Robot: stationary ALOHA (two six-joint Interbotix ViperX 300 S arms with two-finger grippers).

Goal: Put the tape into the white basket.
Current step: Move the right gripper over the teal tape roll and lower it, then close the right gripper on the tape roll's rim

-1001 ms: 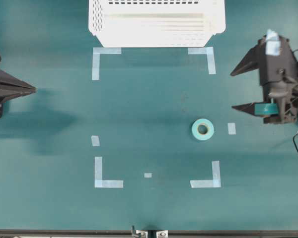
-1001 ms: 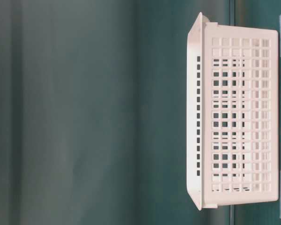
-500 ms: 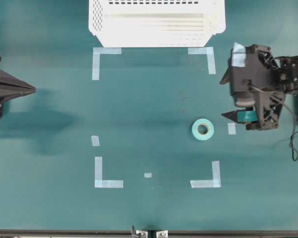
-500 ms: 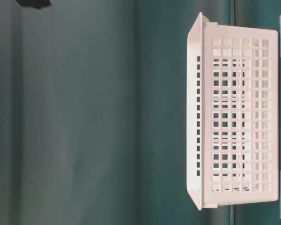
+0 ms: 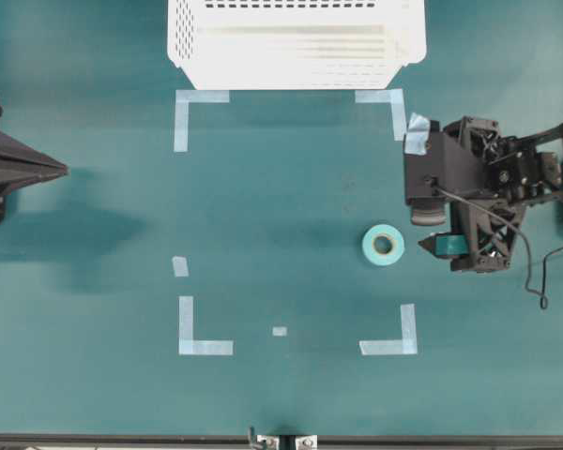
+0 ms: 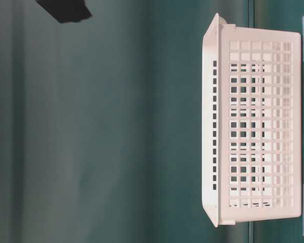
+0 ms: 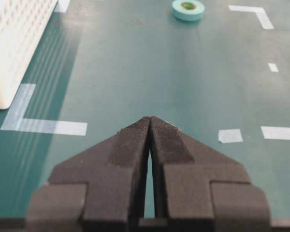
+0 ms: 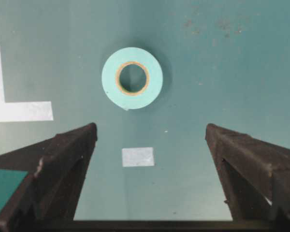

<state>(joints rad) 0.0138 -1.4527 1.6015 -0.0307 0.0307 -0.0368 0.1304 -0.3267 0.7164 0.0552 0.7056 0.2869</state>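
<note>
The tape [image 5: 383, 245] lies flat on the green worktop [image 5: 281, 216], hole upward, inside the area marked by pale corner strips [image 5: 205, 347]. It is well apart from the white basket [image 5: 296, 42], which stands at the far edge of the worktop, just beyond the two far corner marks.

The right end effector [image 5: 425, 211] is positioned just beside the tape, on its right in the overhead view. Its jaws are spread wide and grip nothing. In the right wrist view, the tape [image 8: 132, 78] sits ahead of the two fingertips [image 8: 89, 133], with a small square tape patch [image 8: 137, 156] between them; contact with the roll does not appear to exist, though height above the worktop is hard to judge.

The left end effector [image 7: 149, 123] is at the left edge, jaws closed together and empty
</note>
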